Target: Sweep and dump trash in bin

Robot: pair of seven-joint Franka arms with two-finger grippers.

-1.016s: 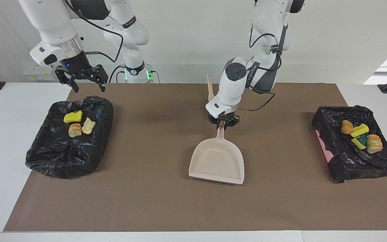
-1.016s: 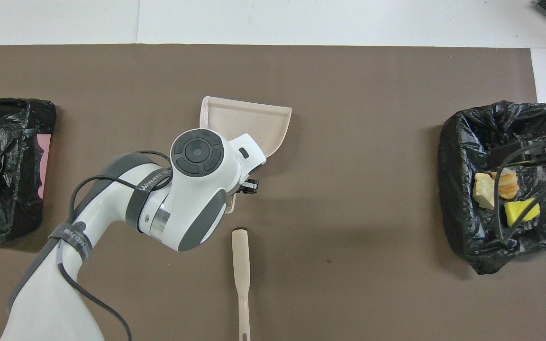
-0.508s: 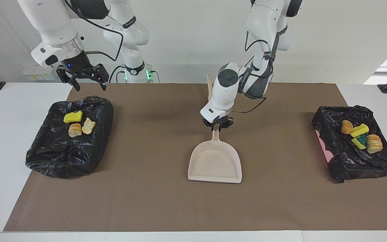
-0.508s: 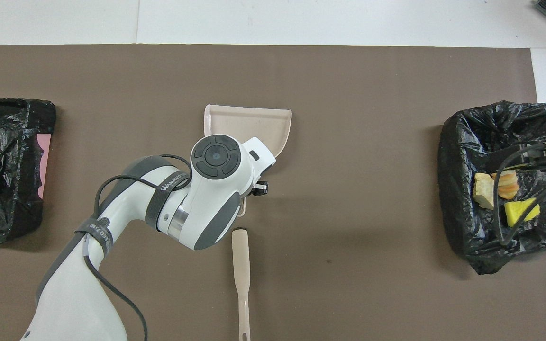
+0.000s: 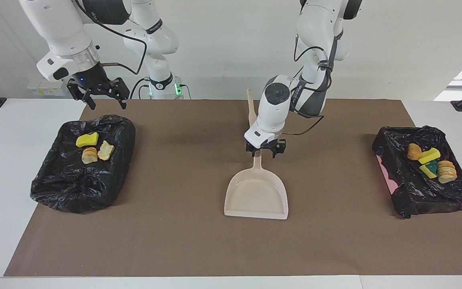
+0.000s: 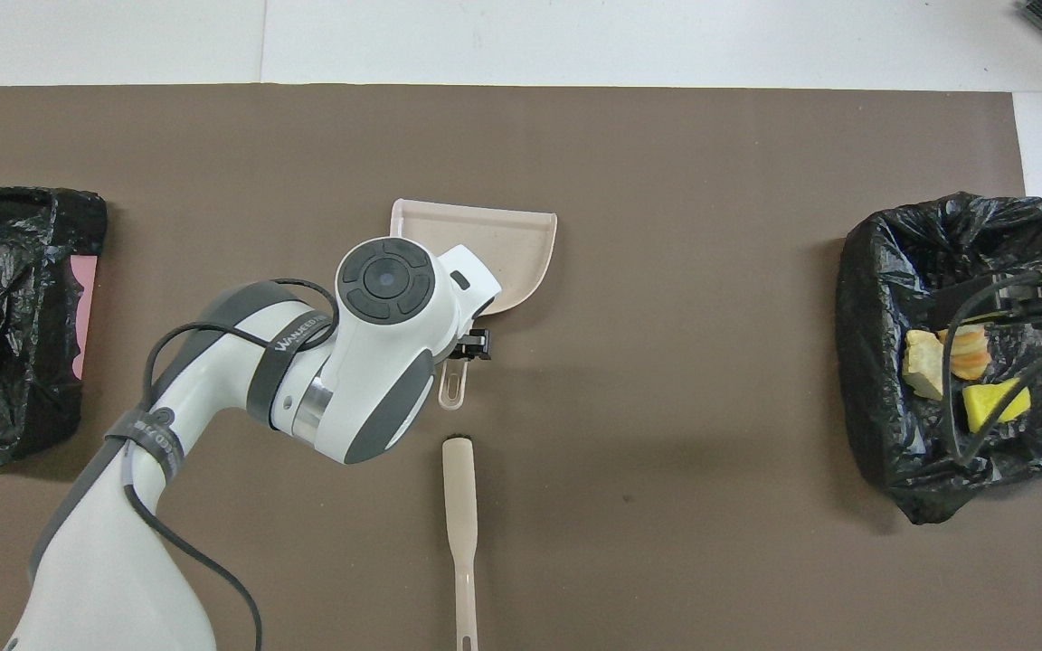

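The trash is lying in two black bags. Three bits (image 5: 93, 147) are sitting in the bag (image 5: 82, 164) at the right arm's end of the table. Four bits (image 5: 431, 162) are sitting in the other bag (image 5: 425, 172) at the left arm's end.

The left gripper (image 5: 266, 150) is hanging low over the handle of the beige dustpan (image 5: 257, 192). Its fingers are standing wide apart, one on each side of the handle, and they are not squeezing it. The dustpan is lying flat on the brown mat (image 5: 175, 224), with its scoop pointing away from the robots. The brush (image 6: 460, 533) is lying on the mat just beside the end of the dustpan's handle, nearer to the robots than the fingers. Both bags are well apart from these fingers.

The right gripper (image 5: 98, 94) is waiting up in the air near its bag. Its fingers are spread wide and are holding nothing. The three bits are lying below them, a little nearer to the robots.
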